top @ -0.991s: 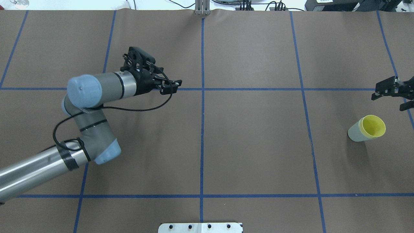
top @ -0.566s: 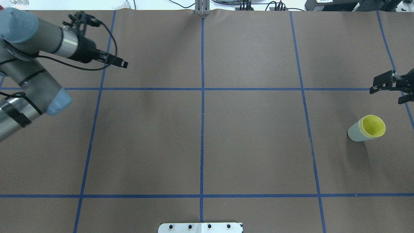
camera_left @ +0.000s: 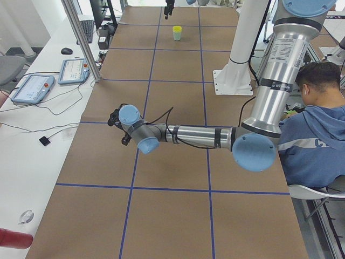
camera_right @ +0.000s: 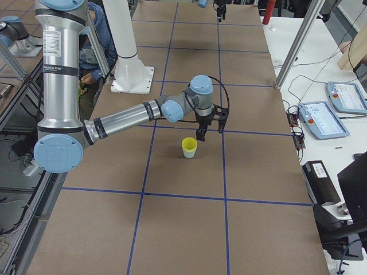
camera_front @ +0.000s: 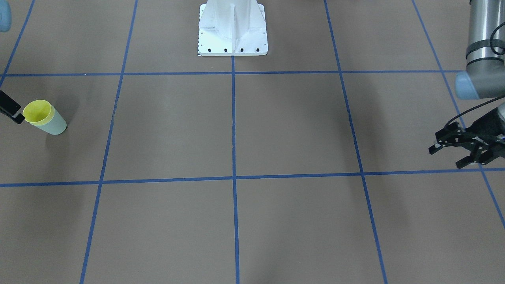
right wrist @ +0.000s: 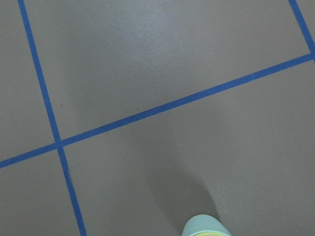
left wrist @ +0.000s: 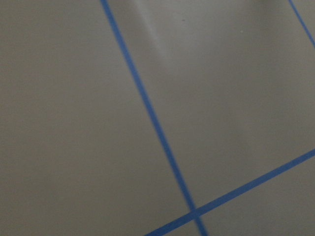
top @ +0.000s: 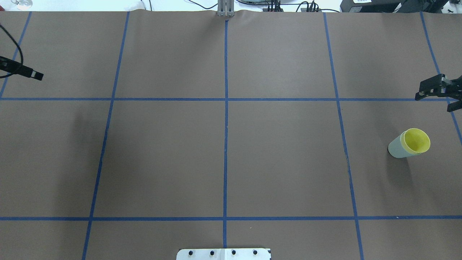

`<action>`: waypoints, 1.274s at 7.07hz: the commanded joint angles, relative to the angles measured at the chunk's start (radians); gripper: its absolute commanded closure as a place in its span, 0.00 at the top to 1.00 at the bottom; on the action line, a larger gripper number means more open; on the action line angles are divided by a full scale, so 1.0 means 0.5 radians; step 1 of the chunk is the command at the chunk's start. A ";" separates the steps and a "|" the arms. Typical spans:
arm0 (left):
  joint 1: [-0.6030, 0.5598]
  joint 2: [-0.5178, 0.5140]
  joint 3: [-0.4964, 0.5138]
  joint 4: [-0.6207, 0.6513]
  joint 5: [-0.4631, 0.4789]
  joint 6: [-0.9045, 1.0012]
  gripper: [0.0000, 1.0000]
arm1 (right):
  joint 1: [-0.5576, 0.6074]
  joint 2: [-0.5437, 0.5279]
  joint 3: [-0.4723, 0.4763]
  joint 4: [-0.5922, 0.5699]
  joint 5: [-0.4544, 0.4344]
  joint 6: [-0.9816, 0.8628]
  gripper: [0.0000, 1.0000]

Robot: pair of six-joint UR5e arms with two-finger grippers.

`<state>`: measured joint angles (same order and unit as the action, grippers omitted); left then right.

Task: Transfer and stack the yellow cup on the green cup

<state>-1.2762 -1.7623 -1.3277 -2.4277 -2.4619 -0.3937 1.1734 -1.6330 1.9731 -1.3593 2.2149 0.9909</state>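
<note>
The right gripper (top: 433, 104) hangs over the table (top: 281, 162) with its two fingers spread apart and nothing between them. Near it, on the side toward the robot's base, stands the green cup (top: 396, 149), upright on the brown surface. The yellow cup (top: 417, 141) sits inside the green cup, so only its rim and its inner wall show above the green wall. In the overhead view a strip of bare table lies between the fingers and the two cups, so the gripper does not touch them. In the right wrist view only a small part of the green cup shows, at the lower edge. Blue tape lines (top: 226, 108) cross the table under this gripper. Well apart from the cups, at the other end of the table, the left gripper (camera_front: 446, 157) hangs with its fingers also apart, and it holds nothing. Farther behind, beside the robot's white base (camera_front: 232, 29), a person (camera_left: 310, 140) in a blue top sits on a chair.
</note>
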 commanded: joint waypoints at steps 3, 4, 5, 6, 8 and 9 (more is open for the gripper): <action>-0.178 0.386 -0.109 0.026 0.296 0.329 0.99 | 0.059 -0.112 -0.049 -0.009 -0.083 -0.582 1.00; -0.139 0.383 -0.097 0.248 0.525 0.485 0.99 | 0.059 -0.094 -0.095 -0.009 -0.073 -0.616 1.00; -0.160 0.341 -0.151 0.624 0.694 0.605 0.99 | 0.068 -0.096 -0.093 -0.009 -0.052 -0.617 1.00; -0.178 0.288 -0.276 0.843 0.690 0.661 0.99 | 0.068 -0.118 -0.099 -0.012 -0.049 -0.617 1.00; -0.199 0.199 -0.546 1.441 0.556 0.683 1.00 | 0.068 -0.118 -0.142 -0.018 -0.015 -0.598 1.00; -0.285 0.257 -0.690 1.535 0.355 0.707 1.00 | 0.068 -0.118 -0.160 -0.018 -0.018 -0.598 1.00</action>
<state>-1.3835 -1.6440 -1.5882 -1.7622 -2.1967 -0.0524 1.2071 -1.6917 1.9064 -1.3686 2.2028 0.6896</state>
